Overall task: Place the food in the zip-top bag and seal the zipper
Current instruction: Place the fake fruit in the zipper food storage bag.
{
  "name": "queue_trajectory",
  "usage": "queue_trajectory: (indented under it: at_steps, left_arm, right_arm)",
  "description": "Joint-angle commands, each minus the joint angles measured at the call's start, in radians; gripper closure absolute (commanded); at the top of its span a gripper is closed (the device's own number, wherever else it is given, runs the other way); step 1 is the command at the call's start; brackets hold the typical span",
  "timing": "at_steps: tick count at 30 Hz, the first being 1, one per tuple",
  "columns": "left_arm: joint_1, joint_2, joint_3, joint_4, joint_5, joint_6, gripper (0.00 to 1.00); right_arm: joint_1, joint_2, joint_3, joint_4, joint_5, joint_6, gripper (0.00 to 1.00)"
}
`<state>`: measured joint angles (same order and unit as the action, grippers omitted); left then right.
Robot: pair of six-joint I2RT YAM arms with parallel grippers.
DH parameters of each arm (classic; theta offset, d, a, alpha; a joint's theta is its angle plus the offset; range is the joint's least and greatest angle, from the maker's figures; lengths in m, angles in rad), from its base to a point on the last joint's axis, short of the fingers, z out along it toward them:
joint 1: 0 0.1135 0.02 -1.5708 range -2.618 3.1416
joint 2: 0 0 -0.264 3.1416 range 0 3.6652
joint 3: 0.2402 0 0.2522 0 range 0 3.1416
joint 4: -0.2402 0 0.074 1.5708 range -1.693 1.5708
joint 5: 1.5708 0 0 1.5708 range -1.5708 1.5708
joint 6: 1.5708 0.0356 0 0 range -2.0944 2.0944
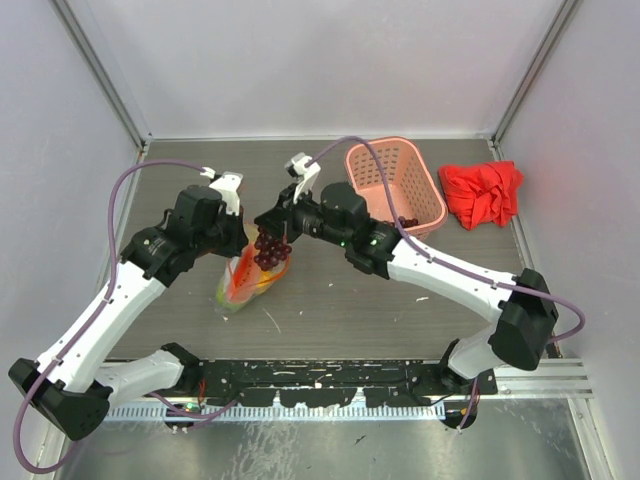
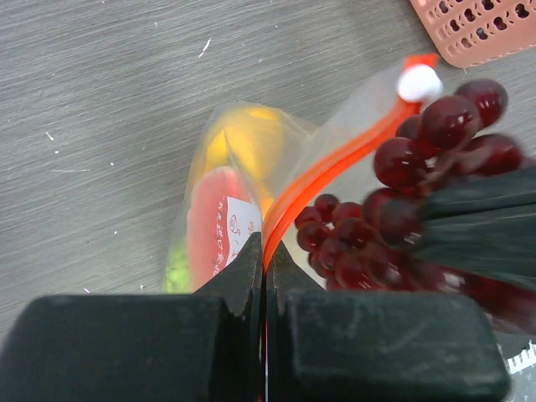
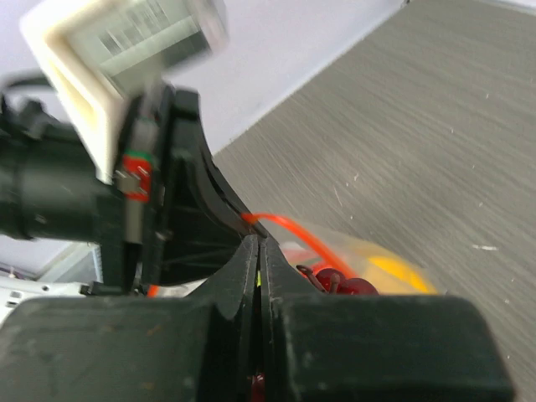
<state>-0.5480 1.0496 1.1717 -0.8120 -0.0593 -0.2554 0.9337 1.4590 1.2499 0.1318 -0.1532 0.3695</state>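
1. Two claws closed: zipper (image 2: 335, 163) is pinched by left claw (image 2: 265, 251), grape bunch (image 2: 435, 126) by right claw (image 3: 258, 247)
2. Zip-top bag (image 1: 245, 285) is rested on the desk (image 1: 350, 310), bunch held at its mouth

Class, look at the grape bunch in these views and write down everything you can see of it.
The grape bunch is a cluster of round, glossy, dark red-purple beads that look like plastic. It hangs above the table, pinched in the shut right claw, whose dark fingers hide part of it. It sits at the mouth of the clear zip-top bag, its lower beads beside the orange-red zipper. Whether any beads are inside the bag cannot be told.
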Motion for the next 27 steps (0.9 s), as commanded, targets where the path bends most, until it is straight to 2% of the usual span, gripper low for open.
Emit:
queue_trajectory:
  at_steps: [1, 5, 15, 21, 27]
  left_arm:
    - [0.008, -0.032, 0.006, 0.063, 0.036, -0.015, 1.0]
    - [0.008, -0.034, 0.006, 0.066, 0.048, -0.017, 1.0]
    - [0.008, -0.039, 0.005, 0.069, 0.059, -0.021, 1.0]
    - [0.008, -0.04, 0.002, 0.071, 0.062, -0.021, 1.0]
    - [0.008, -0.049, 0.0, 0.078, 0.092, -0.019, 1.0]
  right_arm:
    - [0.028, -0.001, -0.082, 0.258, 0.041, 0.015, 1.0]
    - [0.043, 0.026, -0.128, 0.348, 0.035, 0.031, 0.99]
    - [0.084, 0.094, -0.117, 0.407, -0.042, 0.005, 1.0]
    - [0.084, 0.132, -0.104, 0.432, -0.196, -0.023, 1.0]
    - [0.075, 0.156, -0.124, 0.379, -0.052, -0.084, 1.0]
